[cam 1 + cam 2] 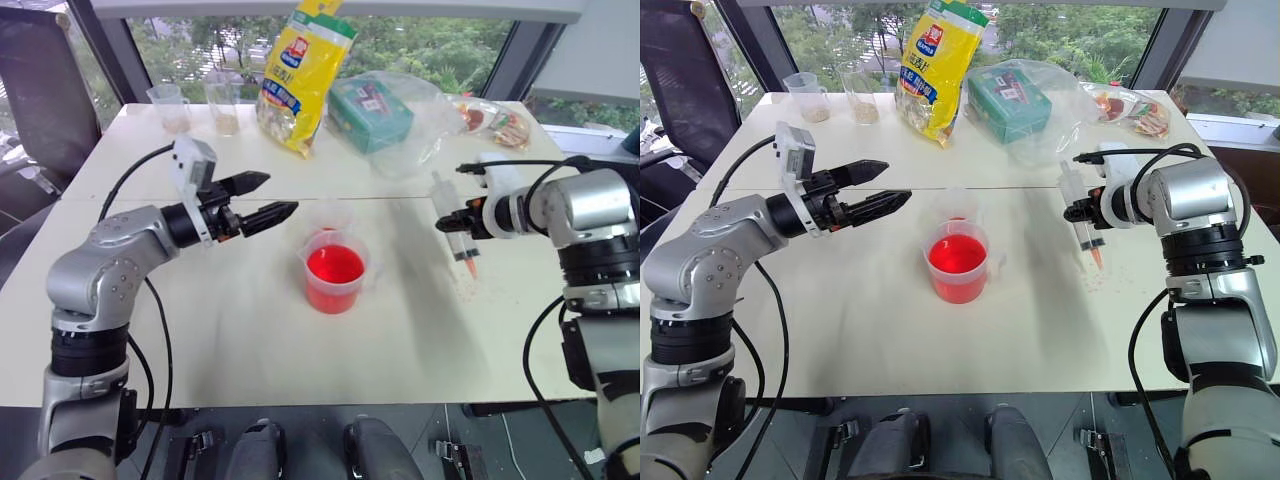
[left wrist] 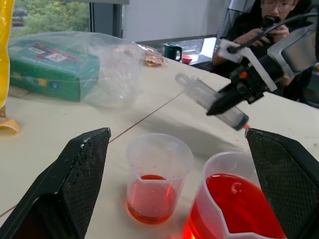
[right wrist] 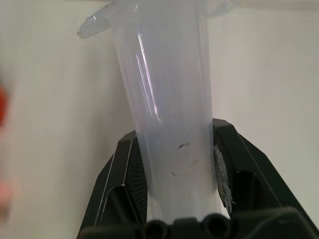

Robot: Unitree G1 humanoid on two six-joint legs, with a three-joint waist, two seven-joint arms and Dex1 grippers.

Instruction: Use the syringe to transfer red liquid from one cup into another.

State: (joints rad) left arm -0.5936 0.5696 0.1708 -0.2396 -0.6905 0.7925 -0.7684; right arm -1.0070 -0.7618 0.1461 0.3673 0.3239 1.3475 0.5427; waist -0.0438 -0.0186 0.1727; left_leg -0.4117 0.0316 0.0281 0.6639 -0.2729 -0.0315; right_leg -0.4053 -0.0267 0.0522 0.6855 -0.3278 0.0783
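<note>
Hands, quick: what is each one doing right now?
Left hand: open, holding nothing, near the red cup.
Right hand: closed on the syringe, tip pointing down.

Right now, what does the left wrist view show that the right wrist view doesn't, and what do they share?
Left wrist view alone: the left gripper with fingers wide apart and holding nothing, the small clear cup with a little red liquid at its bottom, the wide cup holding much more, a bagged green box, and a person behind the table.

Right wrist view alone: the right gripper close up, its fingers pressed on either side of the barrel.

Shared: the syringe held by the right gripper, and the pale table.
</note>
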